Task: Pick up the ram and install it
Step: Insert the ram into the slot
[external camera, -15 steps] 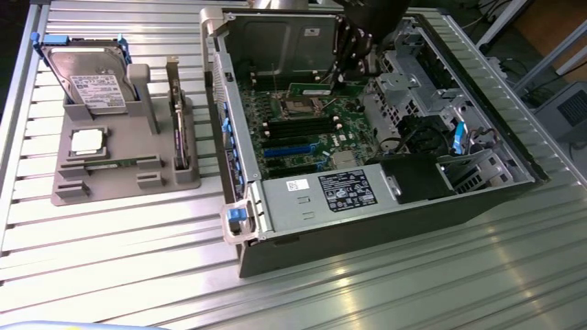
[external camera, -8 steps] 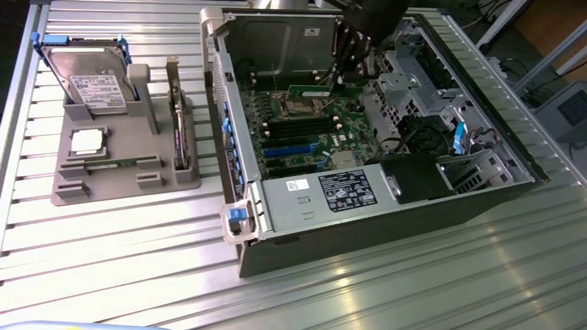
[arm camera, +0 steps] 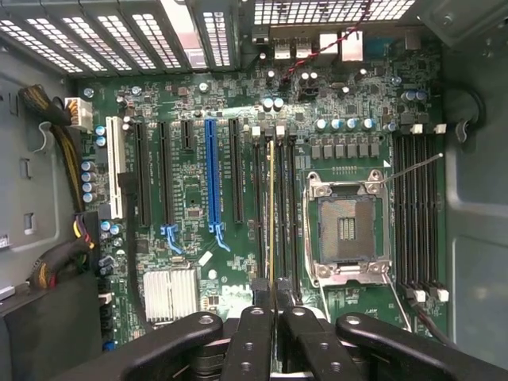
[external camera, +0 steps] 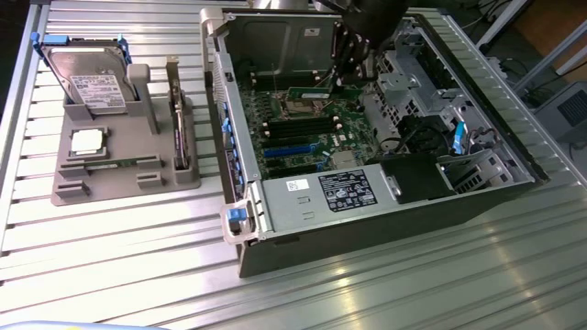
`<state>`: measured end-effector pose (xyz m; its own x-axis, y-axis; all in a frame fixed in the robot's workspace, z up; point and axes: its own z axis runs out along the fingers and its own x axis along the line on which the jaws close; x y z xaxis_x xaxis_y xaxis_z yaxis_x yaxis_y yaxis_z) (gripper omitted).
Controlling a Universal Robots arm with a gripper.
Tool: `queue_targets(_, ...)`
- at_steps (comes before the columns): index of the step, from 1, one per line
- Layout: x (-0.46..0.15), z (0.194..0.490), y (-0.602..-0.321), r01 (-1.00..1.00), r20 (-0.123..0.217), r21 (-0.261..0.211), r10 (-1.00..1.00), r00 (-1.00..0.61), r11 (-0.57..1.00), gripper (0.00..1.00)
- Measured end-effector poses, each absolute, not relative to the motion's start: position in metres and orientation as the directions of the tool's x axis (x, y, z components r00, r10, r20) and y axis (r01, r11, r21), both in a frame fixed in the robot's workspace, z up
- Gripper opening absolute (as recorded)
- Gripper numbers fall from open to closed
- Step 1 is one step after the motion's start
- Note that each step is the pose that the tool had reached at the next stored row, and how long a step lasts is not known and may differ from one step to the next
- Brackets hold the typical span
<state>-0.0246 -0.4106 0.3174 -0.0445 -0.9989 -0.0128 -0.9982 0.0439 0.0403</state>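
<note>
RAM stick point(arm camera: 271, 210) is seen edge-on in the wrist view, a thin yellowish line running up from the fingertips over the motherboard point(arm camera: 198, 182), between the black slots beside the CPU socket point(arm camera: 347, 230). In the exterior view the same stick point(external camera: 309, 91) shows as a narrow green strip just under the arm, held above the board inside the open computer case point(external camera: 367, 227).

Gripper point(arm camera: 272, 305): the two black fingers point(arm camera: 252, 329) are drawn close together, pinching the stick by its near end (only its thin edge shows between them). In the exterior view the gripper point(external camera: 341, 81) hangs from the dark arm point(external camera: 372, 24) over the upper part of the board, near the socket.

Whether the stick's lower edge touches a slot cannot be told from either view. Four long black memory slots point(arm camera: 421, 210) lie on the far side of the socket from the stick, with white latches at their ends.

Outside the case, toward the exterior view's left, a grey fixture tray point(external camera: 128, 182) sits on the ribbed metal surface point(external camera: 119, 254). It carries a hard drive point(external camera: 87, 79) standing tilted, a square silver processor chip point(external camera: 87, 141), and a second thin board point(external camera: 176, 124) standing on edge in a slot (well apart from the gripper).

Power supply with a black label point(external camera: 347, 189) sits at the near end of the case.
</note>
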Motion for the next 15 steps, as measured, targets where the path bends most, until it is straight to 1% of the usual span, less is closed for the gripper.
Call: queue_targets(15,-0.0247,0.3109,-0.4106,-0.998,-0.013,0.040,-0.999,-0.045,0.044,0.12)
